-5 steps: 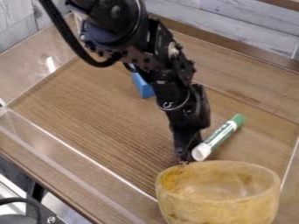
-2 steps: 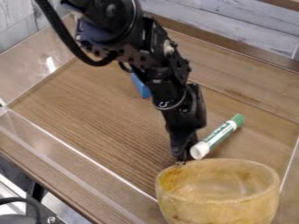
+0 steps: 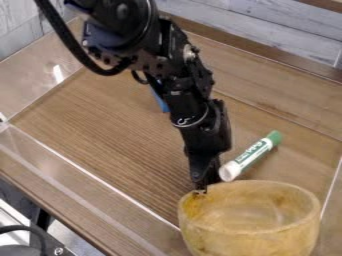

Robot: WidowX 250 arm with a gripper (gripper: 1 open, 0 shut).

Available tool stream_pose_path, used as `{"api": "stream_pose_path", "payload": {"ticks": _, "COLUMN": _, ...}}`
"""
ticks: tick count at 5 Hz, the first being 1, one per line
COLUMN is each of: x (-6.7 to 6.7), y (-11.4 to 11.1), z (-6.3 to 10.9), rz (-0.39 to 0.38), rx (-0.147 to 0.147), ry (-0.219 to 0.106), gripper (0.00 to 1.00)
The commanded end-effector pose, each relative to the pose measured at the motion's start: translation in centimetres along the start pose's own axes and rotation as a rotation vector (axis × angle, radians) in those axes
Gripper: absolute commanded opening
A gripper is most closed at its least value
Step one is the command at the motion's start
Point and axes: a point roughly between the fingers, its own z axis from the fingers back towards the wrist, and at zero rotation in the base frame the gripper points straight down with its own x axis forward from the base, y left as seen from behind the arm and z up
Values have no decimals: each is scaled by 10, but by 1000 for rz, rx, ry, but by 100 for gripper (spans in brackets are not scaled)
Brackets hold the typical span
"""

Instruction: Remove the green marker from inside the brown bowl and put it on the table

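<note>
The green marker [image 3: 250, 156] lies flat on the table [image 3: 107, 125], just behind the brown bowl [image 3: 251, 221], which stands at the front right and shows nothing inside. My gripper [image 3: 201, 181] points down at the table just left of the marker's white end and close to the bowl's far rim. Its jaws are shut with nothing between them. The black arm rises up and to the left from there.
A blue block [image 3: 160, 100] sits behind the arm, mostly hidden by it. Low clear acrylic walls [image 3: 67, 165] edge the table along the front left and the right side.
The arm has drifted slightly left and toward the front, away from the marker. The marker has rolled a little and the bowl's far rim has risen slightly.
</note>
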Motion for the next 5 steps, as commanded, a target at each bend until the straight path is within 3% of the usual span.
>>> {"api": "stream_pose_path", "payload": {"ticks": 1, "x": 5, "y": 7, "z": 14, "rz": -1, "rx": 34, "ry": -28, "gripper": 0}}
{"api": "stream_pose_path", "payload": {"ticks": 5, "x": 3, "y": 0, "z": 29, "rz": 39, "rx": 2, "ry": -30, "gripper": 0}}
